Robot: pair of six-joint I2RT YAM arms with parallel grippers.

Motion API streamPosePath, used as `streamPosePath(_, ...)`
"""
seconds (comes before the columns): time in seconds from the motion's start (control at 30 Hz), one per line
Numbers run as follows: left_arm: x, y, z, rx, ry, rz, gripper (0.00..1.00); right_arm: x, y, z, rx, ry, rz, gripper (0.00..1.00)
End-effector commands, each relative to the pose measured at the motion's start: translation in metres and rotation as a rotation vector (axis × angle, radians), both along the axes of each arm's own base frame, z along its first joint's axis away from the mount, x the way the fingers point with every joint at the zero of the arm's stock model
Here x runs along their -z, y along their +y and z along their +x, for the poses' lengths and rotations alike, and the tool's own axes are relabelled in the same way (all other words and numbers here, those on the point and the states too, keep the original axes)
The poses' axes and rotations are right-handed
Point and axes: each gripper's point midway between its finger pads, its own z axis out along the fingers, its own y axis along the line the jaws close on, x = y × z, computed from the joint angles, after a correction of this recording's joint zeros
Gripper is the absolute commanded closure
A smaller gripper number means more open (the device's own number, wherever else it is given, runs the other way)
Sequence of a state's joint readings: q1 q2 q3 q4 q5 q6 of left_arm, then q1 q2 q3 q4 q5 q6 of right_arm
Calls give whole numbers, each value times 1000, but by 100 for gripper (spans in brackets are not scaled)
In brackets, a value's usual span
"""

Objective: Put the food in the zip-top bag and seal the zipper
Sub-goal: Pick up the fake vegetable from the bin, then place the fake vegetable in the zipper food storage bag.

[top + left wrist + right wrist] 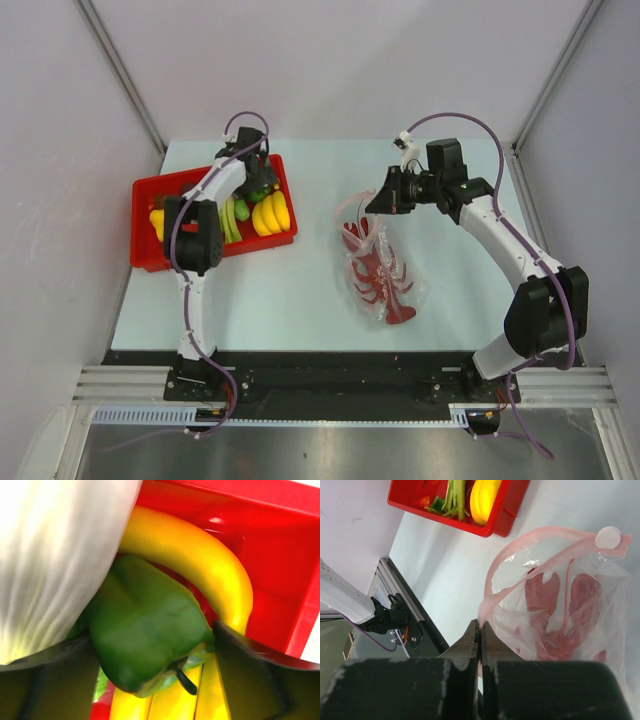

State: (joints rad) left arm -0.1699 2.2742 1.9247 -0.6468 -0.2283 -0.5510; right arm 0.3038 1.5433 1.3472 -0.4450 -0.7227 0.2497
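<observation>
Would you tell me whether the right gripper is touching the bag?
Touching. The right wrist view shows the right gripper shut on the bag's pink mouth edge.

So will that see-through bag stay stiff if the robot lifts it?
Probably not. The zip-top bag looks thin and crinkled, so it should flop. The red lobster inside would likely sag it downward from where the right gripper pinches its rim.

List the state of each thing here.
zip-top bag, partly lifted, mouth open
zipper, unsealed
lobster, inside the bag
right gripper, shut on the bag's mouth edge
left gripper, closing on the green bell pepper in the red tray
bananas, in the tray
</observation>
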Motion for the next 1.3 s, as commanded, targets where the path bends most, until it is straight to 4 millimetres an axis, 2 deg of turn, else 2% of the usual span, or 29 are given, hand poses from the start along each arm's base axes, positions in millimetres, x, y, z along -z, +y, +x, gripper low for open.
streamPosePath(0.0,-52,-9,5,44,-84,-39,26,-21,4,1,-29,-65,14,100)
streamPosePath(0.07,-72,-12,0,64,-122,-57,38,-22,6,-2,-43,-71,15,100)
streamPosePath(0.1,-84,-16,-3,87,-145,-77,40,-24,7,-4,-48,-76,16,100)
streamPosePath(0.13,-114,-17,-8,96,-204,-93,42,-25,10,-6,-59,-80,17,100)
streamPosePath(0.2,-126,-21,-19,129,-229,-116,44,-28,17,-10,-86,-95,23,100)
streamPosePath(0.23,-152,-27,-27,164,-277,-145,44,-29,20,-12,-99,-96,27,100)
streamPosePath(0.27,-153,-28,-35,178,-273,-151,45,-31,22,-13,-109,-107,27,100)
streamPosePath(0.3,-162,-30,-39,205,-294,-156,46,-34,27,-16,-124,-115,29,100)
streamPosePath(0.33,-180,-40,-49,265,-329,-196,46,-38,29,-16,-131,-126,33,100)
streamPosePath(0.37,-178,-44,-59,306,-323,-212,47,-39,32,-18,-140,-130,35,100)
streamPosePath(0.4,-186,-49,-62,369,-355,-217,47,-41,36,-21,-153,-134,38,100)
streamPosePath(0.43,-192,-70,-82,487,-368,-298,51,-46,38,-23,-162,-142,46,100)
streamPosePath(0.5,-208,-89,-96,632,-441,-353,55,-49,42,-26,-168,-139,54,100)
streamPosePath(0.53,-200,-107,-119,738,-425,-453,56,-53,44,-28,-173,-144,63,100)
streamPosePath(0.6,-221,-125,-142,869,-511,-518,56,-56,47,-33,-180,-139,73,100)
streamPosePath(0.63,-211,-137,-164,948,-480,-594,60,-57,48,-35,-183,-141,76,100)
streamPosePath(0.67,-217,-147,-180,997,-493,-623,62,-59,48,-36,-184,-145,78,100)
streamPosePath(0.7,-220,-153,-189,1037,-512,-641,64,-60,49,-37,-185,-144,81,100)
streamPosePath(0.73,-208,-163,-204,1072,-478,-669,66,-60,51,-38,-186,-141,82,100)
streamPosePath(0.77,-206,-168,-213,1096,-476,-672,67,-62,51,-39,-184,-142,87,100)
streamPosePath(0.83,-207,-183,-234,1164,-506,-669,67,-65,53,-41,-189,-140,99,100)
streamPosePath(0.9,-205,-193,-242,1180,-530,-645,67,-68,56,-44,-192,-140,111,100)
streamPosePath(0.93,-204,-206,-250,1209,-524,-641,67,-70,58,-46,-200,-141,121,100)
streamPosePath(1.0,-191,-216,-250,1220,-484,-643,67,-75,61,-48,-205,-140,146,100)
streamPosePath(1.17,-176,-243,-262,1301,-398,-690,65,-85,64,-51,-207,-140,177,100)
streamPosePath(1.23,-170,-250,-264,1340,-375,-672,57,-91,64,-54,-209,-147,191,100)
streamPosePath(1.27,-168,-250,-265,1341,-358,-675,48,-92,64,-54,-210,-146,196,100)
